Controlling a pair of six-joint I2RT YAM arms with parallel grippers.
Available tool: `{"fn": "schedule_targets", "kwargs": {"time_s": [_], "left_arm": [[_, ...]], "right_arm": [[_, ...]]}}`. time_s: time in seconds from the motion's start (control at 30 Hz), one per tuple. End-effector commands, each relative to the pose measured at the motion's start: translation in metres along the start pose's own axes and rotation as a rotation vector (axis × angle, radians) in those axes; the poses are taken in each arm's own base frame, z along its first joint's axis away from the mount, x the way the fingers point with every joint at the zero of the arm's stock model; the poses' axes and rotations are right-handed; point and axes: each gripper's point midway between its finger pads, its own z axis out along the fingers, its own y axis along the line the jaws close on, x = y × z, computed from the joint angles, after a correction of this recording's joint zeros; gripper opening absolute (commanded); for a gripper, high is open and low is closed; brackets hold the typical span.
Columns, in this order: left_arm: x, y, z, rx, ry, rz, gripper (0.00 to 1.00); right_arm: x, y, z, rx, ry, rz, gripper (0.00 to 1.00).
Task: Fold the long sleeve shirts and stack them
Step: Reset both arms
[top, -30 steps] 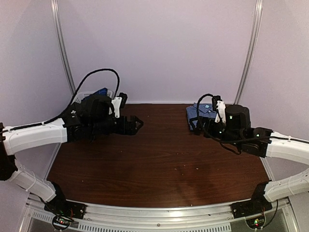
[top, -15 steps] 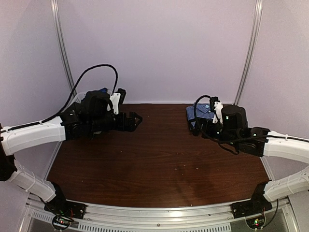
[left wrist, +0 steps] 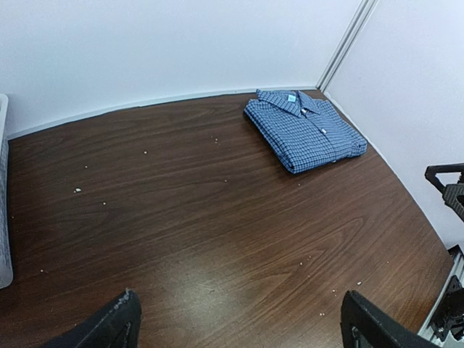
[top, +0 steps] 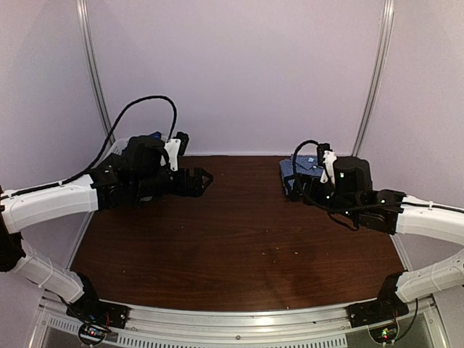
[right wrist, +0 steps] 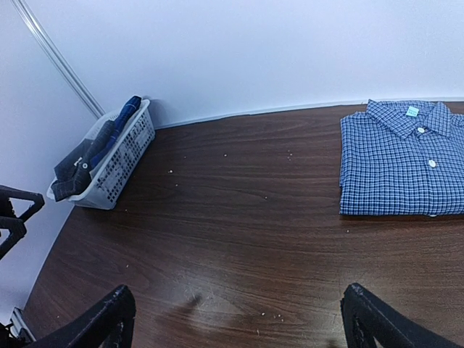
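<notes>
- One dark brown wood-grain table [top: 239, 246] fills the scene; pale specks are scattered over its surface.
- Two white-and-black arms are reached in over the table from its near corners: the left arm [top: 51, 203] towards 10 o'clock and the right arm [top: 428, 221] towards 2 o'clock in the top view.
- A blue-and-white fine-checked button-front shirt [left wrist: 304, 130] is laid folded flat on the table at about 1 o'clock in the top view, close to the back wall. Its collar is turned towards the wall and its small white buttons face up. It is touched by neither arm.
- A white plastic lattice basket [right wrist: 119, 156] is set at about 10 o'clock in the top view, in the far left corner against the wall.
- Bunched dark blue and checked garments [right wrist: 94, 148] are piled inside that basket and stick up above its rim.
- The left gripper [left wrist: 239, 330] is held above bare wood with its black fingers spread wide; nothing is carried between them. The folded shirt is seen at about 1 o'clock in its wrist view.
- The right gripper [right wrist: 235, 322] is likewise spread wide and carries nothing, well apart from the folded shirt, which is seen at 2 o'clock in its wrist view.
</notes>
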Motion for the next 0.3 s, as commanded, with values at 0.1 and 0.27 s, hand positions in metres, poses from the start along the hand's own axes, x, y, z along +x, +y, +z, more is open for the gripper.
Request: {"fn": "schedule_targets", "kwargs": {"time_s": [0.1, 0.27], "left_arm": [[-0.0271, -0.0058, -0.0094, 0.013, -0.078, 0.01, 0.98], [-0.0291, -0.0047, -0.0134, 0.007, -0.085, 0.011, 0.98]], "right_arm": [[-0.012, -0.0013, -0.0067, 0.014, -0.045, 0.011, 1.0], [-0.0119, -0.0062, -0.0079, 0.044, -0.039, -0.01, 1.0]]}}
